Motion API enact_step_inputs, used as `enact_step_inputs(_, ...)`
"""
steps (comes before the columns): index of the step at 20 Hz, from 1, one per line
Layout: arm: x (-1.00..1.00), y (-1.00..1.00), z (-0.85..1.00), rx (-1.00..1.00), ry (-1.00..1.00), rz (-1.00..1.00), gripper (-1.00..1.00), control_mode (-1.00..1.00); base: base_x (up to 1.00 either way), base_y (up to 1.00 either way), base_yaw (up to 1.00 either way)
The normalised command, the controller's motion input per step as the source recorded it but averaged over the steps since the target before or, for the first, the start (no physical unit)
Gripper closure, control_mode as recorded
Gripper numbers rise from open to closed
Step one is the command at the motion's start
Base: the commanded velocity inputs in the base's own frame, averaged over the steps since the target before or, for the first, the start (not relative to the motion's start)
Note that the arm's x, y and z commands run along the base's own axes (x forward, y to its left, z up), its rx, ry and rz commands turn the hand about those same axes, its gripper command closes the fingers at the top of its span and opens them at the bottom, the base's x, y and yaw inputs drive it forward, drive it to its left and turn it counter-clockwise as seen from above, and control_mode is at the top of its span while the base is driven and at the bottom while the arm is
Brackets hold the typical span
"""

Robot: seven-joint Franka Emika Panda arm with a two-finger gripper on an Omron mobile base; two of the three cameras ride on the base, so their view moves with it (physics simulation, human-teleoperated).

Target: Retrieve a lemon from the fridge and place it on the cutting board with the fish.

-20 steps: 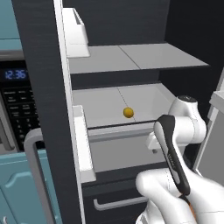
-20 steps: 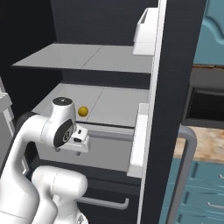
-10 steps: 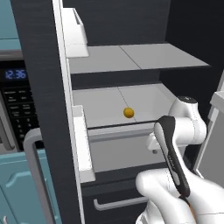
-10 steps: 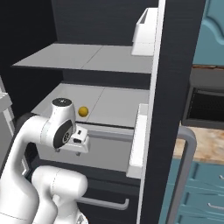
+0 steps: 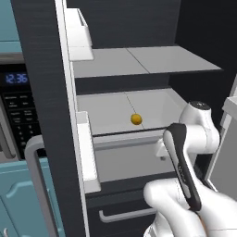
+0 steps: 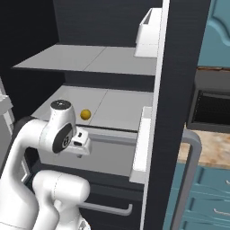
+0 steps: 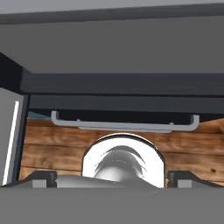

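The fridge [image 5: 44, 92] stands with its doors open, grey shelves showing inside. The lemon [image 5: 135, 119], small and yellow, lies on the lower grey shelf near its front edge, also seen as the lemon [image 6: 85, 114] from the right. My gripper [image 6: 80, 148] hangs in front of that shelf's pale front panel, below the lemon and apart from it, pointing down. In the hand view the gripper [image 7: 113, 177] is open, its dark fingertips [image 7: 41, 177] wide apart with nothing between them. The cutting board and the fish are out of view.
A lower fridge drawer with a grey bar handle [image 7: 122, 124] sits under the hand, above wooden floor. The open door [image 6: 179, 90] carries white bins [image 5: 76, 28] and a grey handle [image 5: 39, 185]. A microwave [image 5: 16, 106] and teal cabinets [image 5: 18, 199] flank the fridge.
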Motion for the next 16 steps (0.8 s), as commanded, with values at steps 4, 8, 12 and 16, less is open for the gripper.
enact_step_inputs(4,0.0,0.32,0.5,-0.04,-0.48,0.0,-1.0,-1.0,0.0,0.0,0.0)
enact_step_inputs(8,0.0,0.09,0.34,-0.02,-0.56,-0.04,-1.0,-1.0,0.0,0.0,0.0)
enact_step_inputs(12,-0.17,0.01,0.56,-0.06,-0.3,-0.11,-1.0,-1.0,0.0,0.0,0.0)
enact_step_inputs(16,0.05,0.1,0.18,-0.06,-0.38,-0.17,-1.0,-1.0,0.0,0.0,0.0)
